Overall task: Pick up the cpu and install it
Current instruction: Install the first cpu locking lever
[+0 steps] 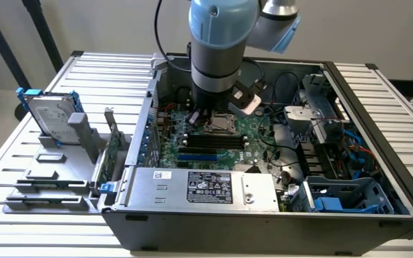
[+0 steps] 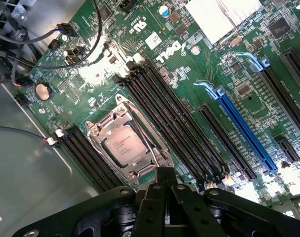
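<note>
Over the motherboard, inside the open PC case point(image 1: 364, 215), my pincer point(image 2: 165, 183) sits w/ fingers pressed together and nothing between them; the wrist view has the dark fingertips meeting just at the edge of the CPU socket frame point(image 2: 135, 170). Cpu point(image 2: 124, 144) is already lying flat in the socket, silver top up, metal frame around it, RAM slots point(image 2: 179, 128) running alongside. So pick and place look done to me; I judge we're in the seating/locking part of the install, w/ the chip down but the pincer hanging close by the socket's edge. Can't tell from here if the retention lever is latched.

Whatever follows needs fine, light contact: socket pins are fragile, the frame is thin, and the slots plus small board parts crowd the area, so any sideways slip could do damage.

Arm pose: exterior view shows the arm point(image 1: 217, 48) coming almost straight down into the case, wrist vertical, tool end low over the socket point(image 1: 223, 123). Hard drive point(image 1: 49, 115) stands in its holder outside the case, on the exterior view's left, well apart.
</note>
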